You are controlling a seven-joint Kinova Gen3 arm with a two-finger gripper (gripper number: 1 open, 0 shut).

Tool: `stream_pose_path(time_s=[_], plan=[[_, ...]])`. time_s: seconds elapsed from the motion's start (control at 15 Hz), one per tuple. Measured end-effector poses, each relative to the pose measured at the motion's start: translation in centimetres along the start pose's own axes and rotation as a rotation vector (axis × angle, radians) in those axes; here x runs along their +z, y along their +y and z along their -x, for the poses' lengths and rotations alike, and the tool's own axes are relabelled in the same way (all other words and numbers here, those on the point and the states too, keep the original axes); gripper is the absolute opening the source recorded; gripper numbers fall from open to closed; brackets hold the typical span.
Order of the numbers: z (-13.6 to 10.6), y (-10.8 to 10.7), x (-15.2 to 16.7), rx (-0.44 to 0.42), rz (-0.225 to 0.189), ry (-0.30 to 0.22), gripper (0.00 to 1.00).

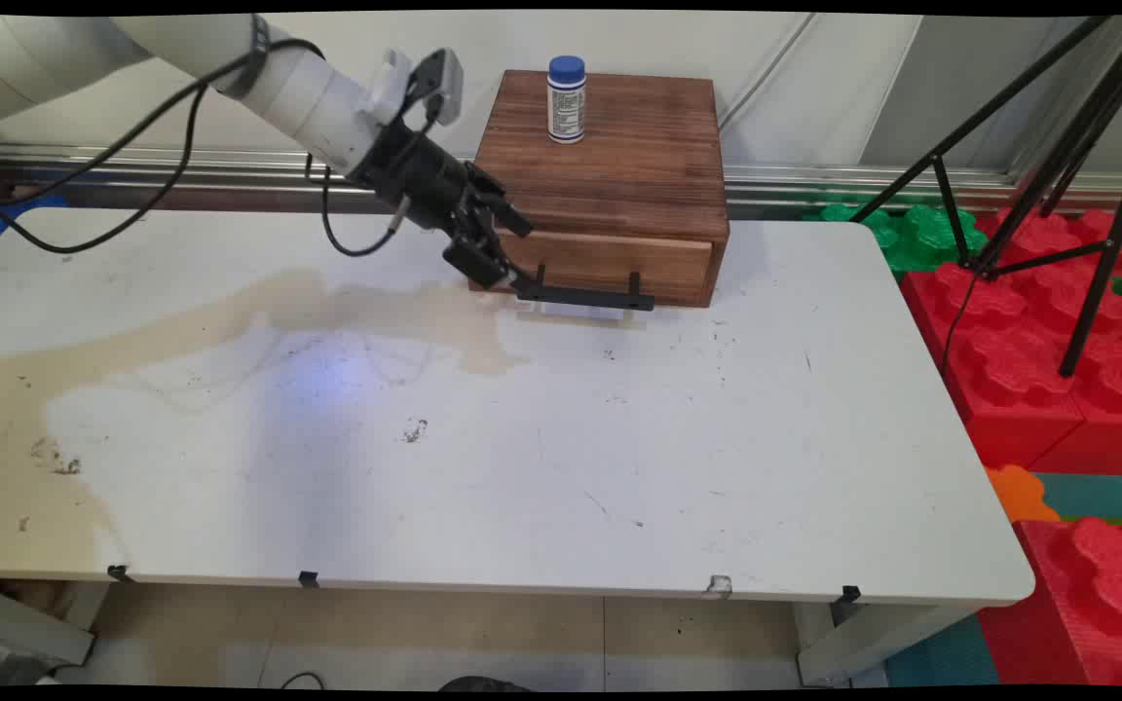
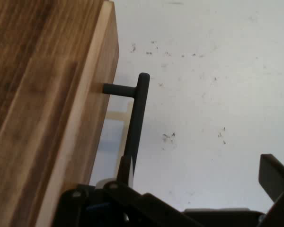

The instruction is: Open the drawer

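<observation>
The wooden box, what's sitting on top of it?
A small white bottle with a blue cap stands on the wooden box. The drawer is shut, so its inside is hidden.

Bright, even light — soft shadow under the drawer handle point(image 1: 585, 294) on the white table point(image 1: 522, 467), both views sharp.

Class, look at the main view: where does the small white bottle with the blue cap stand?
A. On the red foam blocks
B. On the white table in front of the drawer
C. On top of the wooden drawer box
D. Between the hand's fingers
C: the bottle stands upright on the top of the wooden drawer box, toward its back, apart from the hand down at the drawer's black handle.
</observation>
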Motion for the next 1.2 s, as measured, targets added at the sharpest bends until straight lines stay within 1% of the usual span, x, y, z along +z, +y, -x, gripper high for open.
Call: stream_pose_path(time_s=[0.2, 0.53, 0.93, 1.2], plan=[[-0.3, 0.6, 1.6, 0.018, -0.001, -0.022, 1.0], [-1.1, 1.0, 4.4, 0.064, -0.022, -0.058, 1.0], [-2.1, 0.8, 7.1, 0.151, -0.046, -0.099, 1.0], [-2.5, 0.6, 9.0, 0.204, -0.05, -0.127, 1.0]])
